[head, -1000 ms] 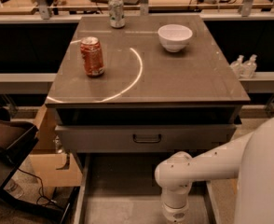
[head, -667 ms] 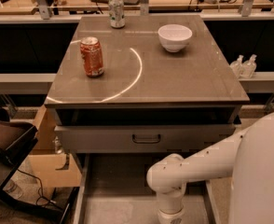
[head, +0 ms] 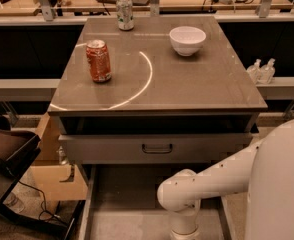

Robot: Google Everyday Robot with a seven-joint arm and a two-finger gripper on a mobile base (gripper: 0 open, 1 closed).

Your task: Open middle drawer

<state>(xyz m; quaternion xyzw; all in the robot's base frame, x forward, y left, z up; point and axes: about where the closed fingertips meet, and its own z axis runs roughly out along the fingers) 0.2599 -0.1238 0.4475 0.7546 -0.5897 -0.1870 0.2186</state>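
The middle drawer (head: 157, 148) has a grey-beige flat front with a small dark loop handle (head: 157, 148). It sits just under the tabletop, its front standing a little forward of the dark gap above it. My white arm (head: 187, 194) bends down in front of and below it, over an open lower drawer (head: 132, 194). My gripper is out of view below the bottom edge of the camera view, at the end of the wrist (head: 184, 229).
On the tabletop (head: 187, 84) stand a red can (head: 98, 60), a green-white can (head: 125, 13) and a white bowl (head: 187, 40). A cardboard box (head: 52, 174) and a dark chair (head: 7, 149) are at the left. Two small bottles (head: 261, 71) sit on a ledge at the right.
My arm's elbow has shifted a little to the left and slightly down in front of the drawers. The drawers and tabletop objects have not moved.
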